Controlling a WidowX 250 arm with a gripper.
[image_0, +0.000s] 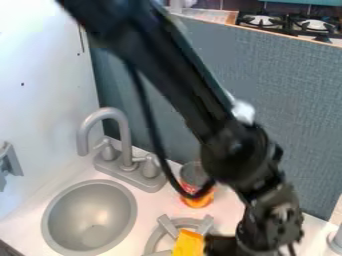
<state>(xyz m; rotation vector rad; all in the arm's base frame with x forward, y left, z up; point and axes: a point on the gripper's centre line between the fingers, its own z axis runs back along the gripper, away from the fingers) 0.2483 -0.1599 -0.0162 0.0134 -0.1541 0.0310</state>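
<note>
The gripper (224, 245) hangs low at the bottom edge, right of centre, over the right side of a grey stove burner ring (153, 240). Directly left of it is a yellow-orange block-like object (189, 243), over the burner and cut off by the bottom edge. The two meet in the view; whether they touch is unclear. Behind the burner a can (198, 199) with a red and orange label stands upright, partly covered by the arm's black cable.
A round grey sink (89, 216) lies at the left, with a grey faucet (124, 131) behind it. A blue-grey panel (294, 100) rises along the back. Part of a grey object (336, 242) is at the lower right edge.
</note>
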